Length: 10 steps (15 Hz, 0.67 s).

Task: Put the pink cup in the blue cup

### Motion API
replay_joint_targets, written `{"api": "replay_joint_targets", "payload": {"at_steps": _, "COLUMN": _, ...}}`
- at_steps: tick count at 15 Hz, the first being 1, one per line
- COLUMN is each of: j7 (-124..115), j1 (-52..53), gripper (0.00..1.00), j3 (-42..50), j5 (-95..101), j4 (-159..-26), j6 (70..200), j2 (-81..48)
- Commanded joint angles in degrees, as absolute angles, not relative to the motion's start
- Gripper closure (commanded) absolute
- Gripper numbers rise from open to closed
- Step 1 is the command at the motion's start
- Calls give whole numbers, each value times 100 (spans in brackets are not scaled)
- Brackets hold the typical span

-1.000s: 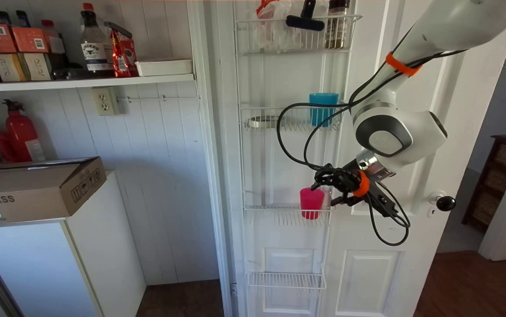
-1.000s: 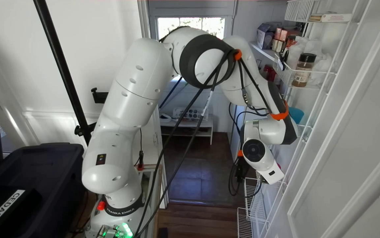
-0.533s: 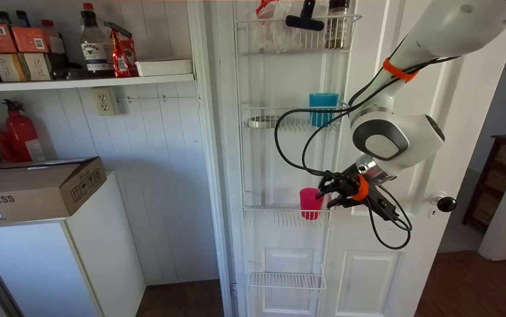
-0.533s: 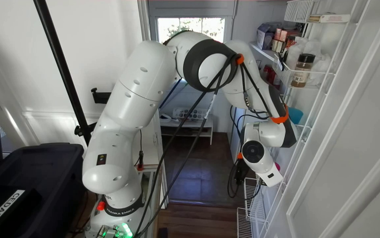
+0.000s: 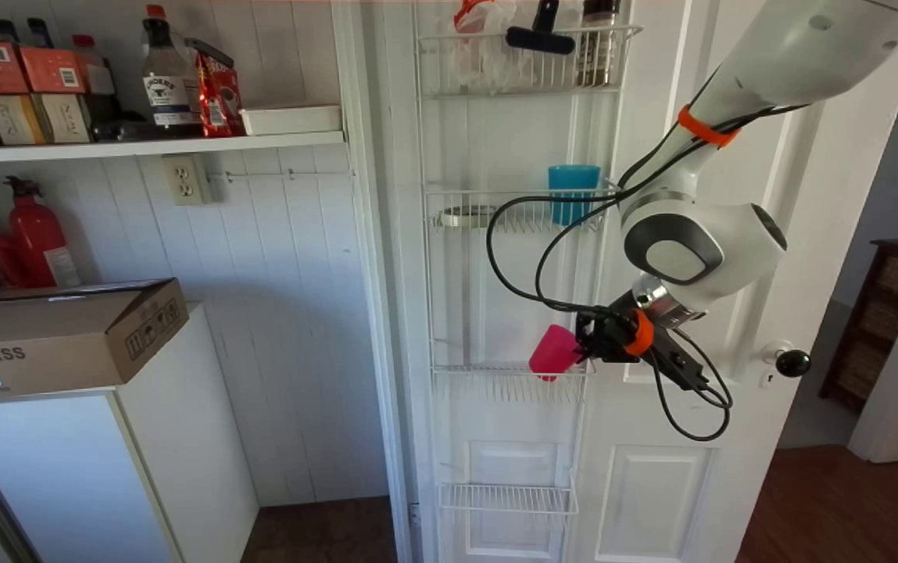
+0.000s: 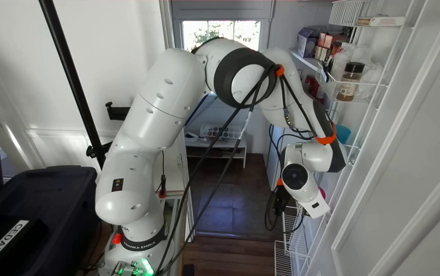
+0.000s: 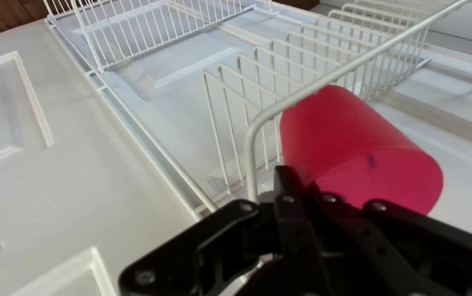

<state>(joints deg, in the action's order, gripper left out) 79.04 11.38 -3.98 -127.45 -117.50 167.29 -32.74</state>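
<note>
The pink cup [image 7: 342,127] leans inside a white wire shelf basket [image 5: 488,383] on the door. In the wrist view its mouth is turned partly toward the camera. My gripper [image 7: 300,180] is shut on the cup's wall near the rim, its two fingertips almost together. In an exterior view the gripper [image 5: 580,356] is at the cup's upper right side, with the pink cup [image 5: 553,350] tilted toward it. Whether the cup's base rests on the wires cannot be told. The blue cup [image 5: 572,180] stands upright on the shelf above, and partly shows behind the arm as the blue cup [image 6: 343,134].
Beside the blue cup lies a round metal ring [image 5: 467,216]. The front rail [image 7: 322,82] of the basket runs close to the held cup. Black cables [image 5: 507,258] loop from the arm in front of the racks. A spice jar [image 6: 352,80] stands on a higher shelf.
The gripper has moved a little closer to the pink cup and has gone from open to shut on it. The cup, upright before, now tilts toward the gripper.
</note>
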Motion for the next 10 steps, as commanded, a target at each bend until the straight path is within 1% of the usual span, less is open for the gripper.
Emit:
{"api": "replay_joint_targets", "payload": {"at_steps": 1, "j7": 7470, "j1": 893, "gripper": 99, "j3": -557, "j5": -12537, "j4": -11913, "j6": 16626, "j2": -3058}}
{"api": "replay_joint_targets", "payload": {"at_steps": 7, "j7": 6440, "j1": 224, "gripper": 99, "j3": -871, "j5": -11583, "j4": -12537, "j6": 15975, "j2": -2483}}
{"api": "replay_joint_targets", "payload": {"at_steps": 10, "j7": 5833, "j1": -17, "gripper": 99, "j3": -911, "j5": -10697, "j4": -12949, "j6": 15632, "j2": -2075}}
